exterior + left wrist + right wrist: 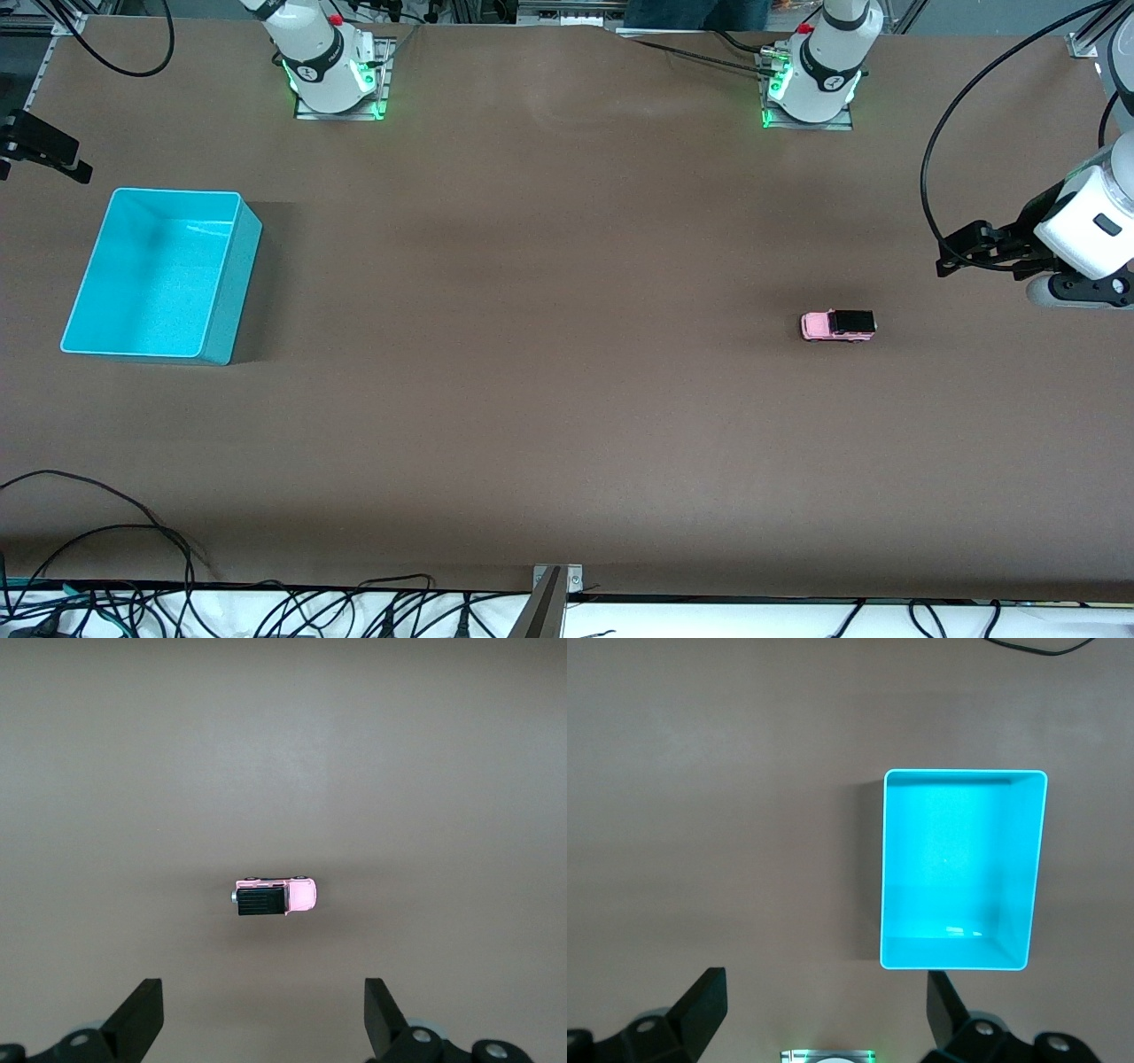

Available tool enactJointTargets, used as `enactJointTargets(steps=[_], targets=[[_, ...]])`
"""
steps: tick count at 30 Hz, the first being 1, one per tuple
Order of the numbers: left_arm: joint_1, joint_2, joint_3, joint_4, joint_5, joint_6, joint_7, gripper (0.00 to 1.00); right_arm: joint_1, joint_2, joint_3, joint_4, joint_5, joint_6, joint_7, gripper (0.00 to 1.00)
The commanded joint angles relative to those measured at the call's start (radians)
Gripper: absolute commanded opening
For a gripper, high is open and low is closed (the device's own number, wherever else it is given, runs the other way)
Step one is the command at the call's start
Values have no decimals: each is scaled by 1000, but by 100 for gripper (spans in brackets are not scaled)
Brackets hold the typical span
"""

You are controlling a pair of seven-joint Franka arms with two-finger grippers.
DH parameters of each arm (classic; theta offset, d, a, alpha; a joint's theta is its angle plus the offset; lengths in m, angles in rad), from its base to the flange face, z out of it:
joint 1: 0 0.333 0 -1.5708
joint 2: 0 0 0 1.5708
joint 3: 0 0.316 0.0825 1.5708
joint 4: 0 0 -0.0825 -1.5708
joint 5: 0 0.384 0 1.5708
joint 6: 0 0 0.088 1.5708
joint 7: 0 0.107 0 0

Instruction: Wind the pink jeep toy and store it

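Front view, from the right arm's end of the table to the left arm's. The right gripper hangs above the table with its fingers spread wide and nothing between them; its wrist view looks down on the turquoise bin, which stands open and empty at that end. The middle of the brown table carries nothing of the task. The pink jeep toy stands on its wheels toward the left arm's end, well apart from the bin, its black roof uppermost. The left gripper hovers above the table near the toy, jaws likewise fully parted and empty, the toy lying centred ahead of them in the left wrist view. Handling, as a judgement: the toy is probably light, rigid and smooth-sided, and free to roll on its wheels, so a push along its length may send it away. The safest hold appears to be across the two long flanks of the body, low enough to clear the roof, leaving the wheels free for winding.
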Motion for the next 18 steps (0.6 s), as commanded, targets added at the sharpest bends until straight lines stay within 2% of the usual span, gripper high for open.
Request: enactJointTargets(steps=[1, 7, 13, 18], targets=[[-15, 15, -7, 24, -11, -14, 8, 100, 1, -4, 2, 17, -9, -21, -5, 100], [-25, 20, -13, 28, -11, -12, 25, 100, 1, -4, 2, 17, -8, -21, -5, 100], [-19, 31, -11, 22, -7, -11, 303, 100, 1, -4, 2, 17, -8, -21, -5, 100], [-7, 51, -11, 1, -4, -11, 436, 100, 1, -4, 2, 17, -8, -21, -6, 100]])
